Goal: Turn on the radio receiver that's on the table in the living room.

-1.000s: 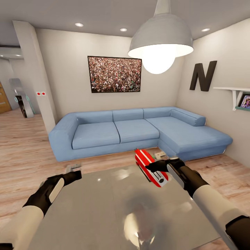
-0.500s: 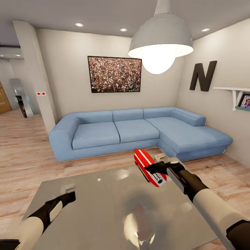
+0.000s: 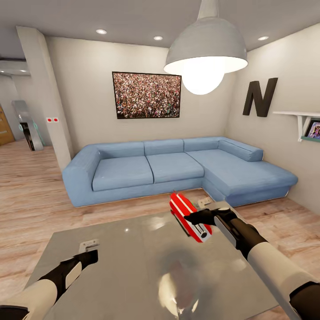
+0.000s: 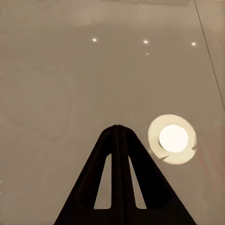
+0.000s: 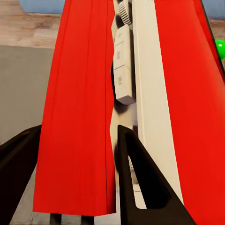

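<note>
Light-blue L-shaped sofa (image 3: pixel 178 171) across centre of frame, on wood floor (image 3: pixel 31 195). Framed crowd picture (image 3: pixel 146 95) on back wall, above sofa. Grey dome pendant lamp (image 3: pixel 205 44) at upper centre-right, lit. Black letter N (image 3: pixel 259 97) on right wall. White shelf (image 3: pixel 298 116) at right edge, small framed photo (image 3: pixel 314 130) under it. Two red wall switches (image 3: pixel 52 119) on pillar at left.

White forearms, black wrists with grey panels, black triangular fingers (image 4: pixel 117 178)

Table (image 3: pixel 133 266) top lying open around left gripper (image 3: pixel 90 251). Radio (image 3: pixel 189 216) tilting near centre of frame, right gripper (image 3: pixel 192 218) holding it. Sofa (image 3: pixel 169 169) blocking beyond table.
</note>
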Robot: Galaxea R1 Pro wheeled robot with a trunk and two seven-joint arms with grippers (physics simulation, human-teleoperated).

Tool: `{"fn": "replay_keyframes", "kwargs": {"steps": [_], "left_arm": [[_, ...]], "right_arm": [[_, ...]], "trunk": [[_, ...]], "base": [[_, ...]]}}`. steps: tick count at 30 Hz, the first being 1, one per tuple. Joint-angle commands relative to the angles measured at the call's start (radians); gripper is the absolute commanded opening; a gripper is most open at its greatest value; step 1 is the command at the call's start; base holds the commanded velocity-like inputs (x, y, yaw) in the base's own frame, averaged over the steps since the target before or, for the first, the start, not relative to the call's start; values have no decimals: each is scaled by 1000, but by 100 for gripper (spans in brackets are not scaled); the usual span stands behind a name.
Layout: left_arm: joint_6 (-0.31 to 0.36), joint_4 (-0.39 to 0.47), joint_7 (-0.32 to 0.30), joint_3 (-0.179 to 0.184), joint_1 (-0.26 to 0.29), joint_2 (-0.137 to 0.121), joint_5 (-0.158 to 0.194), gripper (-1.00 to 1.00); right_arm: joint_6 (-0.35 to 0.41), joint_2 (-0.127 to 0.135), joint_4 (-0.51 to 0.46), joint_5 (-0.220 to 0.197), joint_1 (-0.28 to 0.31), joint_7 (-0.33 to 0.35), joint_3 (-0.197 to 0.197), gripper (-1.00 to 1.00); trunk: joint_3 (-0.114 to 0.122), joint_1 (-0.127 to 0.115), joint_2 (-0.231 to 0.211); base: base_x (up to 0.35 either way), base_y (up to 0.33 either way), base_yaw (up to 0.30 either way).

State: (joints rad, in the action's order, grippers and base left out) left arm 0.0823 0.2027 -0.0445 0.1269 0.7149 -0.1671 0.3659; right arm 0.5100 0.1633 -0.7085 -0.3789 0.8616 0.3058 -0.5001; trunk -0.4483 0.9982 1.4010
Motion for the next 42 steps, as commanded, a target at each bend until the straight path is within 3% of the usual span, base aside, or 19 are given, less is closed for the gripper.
{"fn": "replay_keyframes", "kwargs": {"steps": [1,5,8,21,23,27,29,42], "left_arm": [[0,0,0,0,0,-1,0,-100],[-2,0,0,0,0,-3,-1,-100],[-5,-2,0,0,0,-5,-1,-100],[-9,-5,0,0,0,-12,-1,-100],[-9,-5,0,0,0,-12,-1,-100],[-9,-5,0,0,0,-12,-1,-100],[-9,-5,0,0,0,-12,-1,-100],[-9,-5,0,0,0,-12,-1,-100]], "right_arm": [[-1,0,13,3,0,35,2,-100],[1,1,92,3,0,193,6,-100],[0,1,131,3,0,244,7,-100],[-3,1,256,1,1,267,8,-100],[-5,1,293,-26,1,269,8,-100],[-6,4,331,-130,1,267,7,-100],[-6,4,352,-158,1,267,7,-100],[-12,4,370,-175,1,330,5,-100]], "trunk": [[0,0,0],[0,0,0],[0,0,0],[0,0,0],[0,0,0],[0,0,0],[0,0,0],[0,0,0]], "base": [[0,0,0],[0,0,0],[0,0,0],[0,0,0],[0,0,0],[0,0,0],[0,0,0],[0,0,0]]}}
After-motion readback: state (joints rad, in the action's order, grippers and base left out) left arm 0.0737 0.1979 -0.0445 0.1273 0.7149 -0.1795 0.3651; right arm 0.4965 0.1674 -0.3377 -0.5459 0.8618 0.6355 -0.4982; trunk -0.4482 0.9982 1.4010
